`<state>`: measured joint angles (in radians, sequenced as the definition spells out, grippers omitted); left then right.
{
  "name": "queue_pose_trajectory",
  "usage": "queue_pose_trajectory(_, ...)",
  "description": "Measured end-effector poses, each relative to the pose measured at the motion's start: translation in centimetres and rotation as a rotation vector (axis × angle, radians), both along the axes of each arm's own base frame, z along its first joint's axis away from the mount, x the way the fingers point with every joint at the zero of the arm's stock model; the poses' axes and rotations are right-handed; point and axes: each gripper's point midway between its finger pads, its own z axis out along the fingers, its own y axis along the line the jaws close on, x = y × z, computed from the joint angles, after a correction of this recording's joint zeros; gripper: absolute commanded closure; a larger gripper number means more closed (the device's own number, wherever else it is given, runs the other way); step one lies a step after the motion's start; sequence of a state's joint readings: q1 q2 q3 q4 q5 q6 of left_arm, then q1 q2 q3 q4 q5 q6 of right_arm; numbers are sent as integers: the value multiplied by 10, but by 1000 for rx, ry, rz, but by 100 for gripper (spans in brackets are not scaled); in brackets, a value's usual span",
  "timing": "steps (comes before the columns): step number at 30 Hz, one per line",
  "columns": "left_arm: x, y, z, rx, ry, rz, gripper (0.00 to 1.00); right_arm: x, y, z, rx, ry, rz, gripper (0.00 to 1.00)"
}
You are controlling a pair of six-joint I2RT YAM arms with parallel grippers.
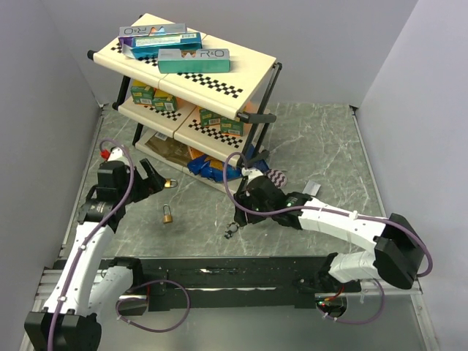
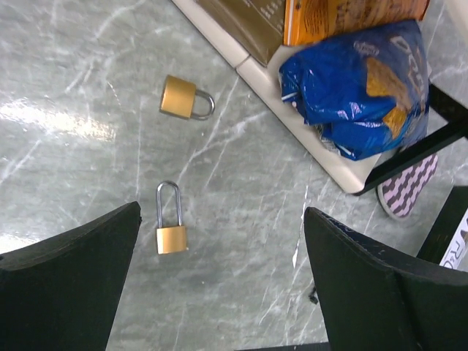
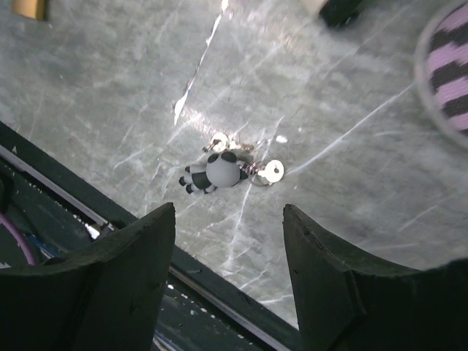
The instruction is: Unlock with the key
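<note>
Two brass padlocks lie on the grey marble table. The long-shackle padlock (image 2: 172,228) (image 1: 168,216) lies flat below my left gripper (image 2: 223,212) (image 1: 156,179), near its left finger. The second padlock (image 2: 184,99) (image 1: 171,183) lies further off, towards the shelf. My left gripper is open and empty above the table. A silver key (image 3: 272,172) on a ring with a panda charm (image 3: 216,170) lies on the table near the front edge (image 1: 231,231). My right gripper (image 3: 228,208) (image 1: 241,212) hovers just above it, open and empty.
A three-tier shelf rack (image 1: 241,69) with boxes stands at the back left. A blue snack bag (image 2: 358,84) and a brown packet sit on its lowest tier. The black front rail (image 3: 212,292) runs just beside the keys. A purple striped object (image 3: 446,66) lies by the rack's leg.
</note>
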<state>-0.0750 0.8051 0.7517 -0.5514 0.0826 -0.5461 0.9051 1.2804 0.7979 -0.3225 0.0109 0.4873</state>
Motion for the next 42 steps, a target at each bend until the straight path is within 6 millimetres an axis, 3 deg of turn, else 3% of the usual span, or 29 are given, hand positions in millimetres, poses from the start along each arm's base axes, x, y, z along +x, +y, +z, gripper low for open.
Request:
queue_pose_trajectory(10,-4,-18,-18,-16,45,-56,2,-30,16,-38,-20,135,32,32)
queue_pose_trajectory(19,-6,-29,-29,-21,78,-100,1,-38,26,-73,-60,234,30,32)
queue_pose_trajectory(24,-7,-32,-29,-22,80,-111,1,-26,45,-70,-50,232,30,32)
queue_pose_trajectory(30,-8,-32,-29,-22,81,-112,1,-12,53,-73,-103,225,8,33)
queue_pose_trajectory(42,-7,-33,-29,-22,80,-113,0,-15,31,-77,-204,183,-30,34)
